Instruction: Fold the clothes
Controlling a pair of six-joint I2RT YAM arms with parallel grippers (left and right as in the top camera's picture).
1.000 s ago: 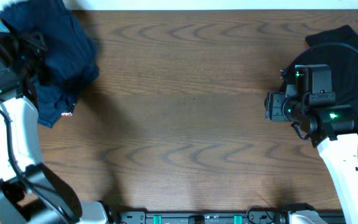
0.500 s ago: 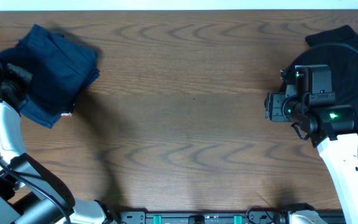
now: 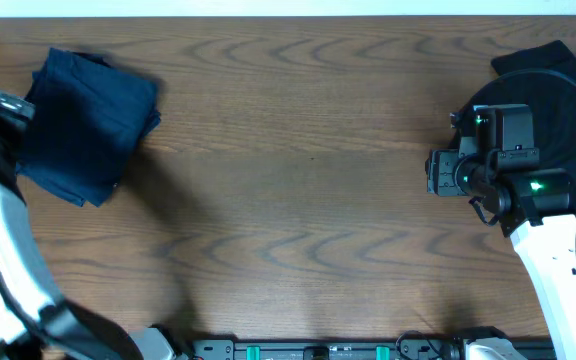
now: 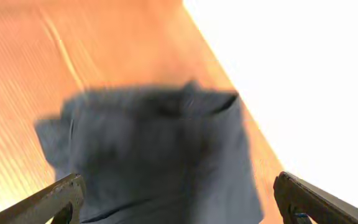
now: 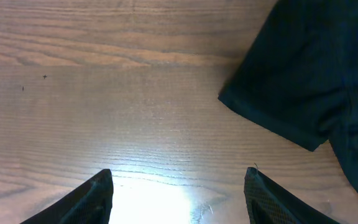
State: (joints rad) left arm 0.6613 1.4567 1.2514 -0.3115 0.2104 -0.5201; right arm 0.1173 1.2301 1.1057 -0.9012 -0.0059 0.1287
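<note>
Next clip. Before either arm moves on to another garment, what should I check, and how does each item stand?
1. Folded navy-blue cloth garment resting on the brown wooden table: ok.
2. Left gripper empty: ok, open, gripping nothing.
3. Right gripper empty: ok, open over bare wood.
4. Black cloth garment near the right gripper: ok, beside it.
5. Navy fold's edges tidy: cannot tell, wrist view blurred.

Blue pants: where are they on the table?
In the overhead view the folded blue pants lie near the far left corner of the table, beside the open left hand, which isn't holding them.
</note>
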